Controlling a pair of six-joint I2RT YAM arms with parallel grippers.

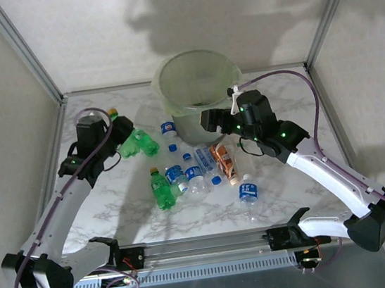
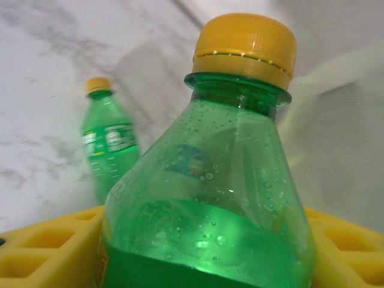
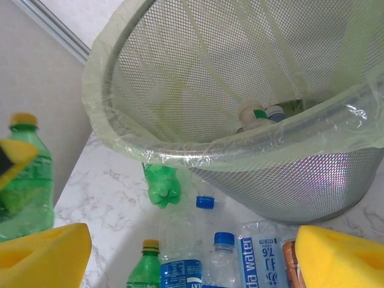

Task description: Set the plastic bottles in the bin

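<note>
Top view: the bin (image 1: pixel 161 91), grey w/ a pale green bag, stood upper centre on the marble table (image 1: pixel 146 221). The L gripper (image 1: pixel 114 129) sat left of it, closed on a green bottle (image 1: pixel 113 115) w/ its yellow cap up. The R gripper (image 1: pixel 211 121) hung just beside the bin's lower right wall, jaws apart, nothing betw. them. Loose bottles lay mid-frame below the bin: clear blue-label bottles (image 1: pixel 196 179), an orange-label bottle (image 1: pixel 223 160), a 2nd green bottle (image 1: pixel 161 189) and a 3rd beside the L gripper.

L wrist: the green bottle (image 2: pixel 210 198) sat centre, w/ yellow pads (image 2: pixel 48 246) against both its lower sides. The 2nd green bottle (image 2: pixel 108 144) was upper left on the marble.

R wrist: yellow pads (image 3: pixel 42 258) sat in the lower corners, wide apart, w/ an empty gap. The bin (image 3: pixel 120 126) took the upper frame; its mesh wall showed, and a couple of bottles (image 3: pixel 258 114) lay at its bottom. The green bottle (image 3: pixel 27 174) was at the left edge. The clear blue-label bottles (image 3: pixel 180 264) were lower centre.
</note>
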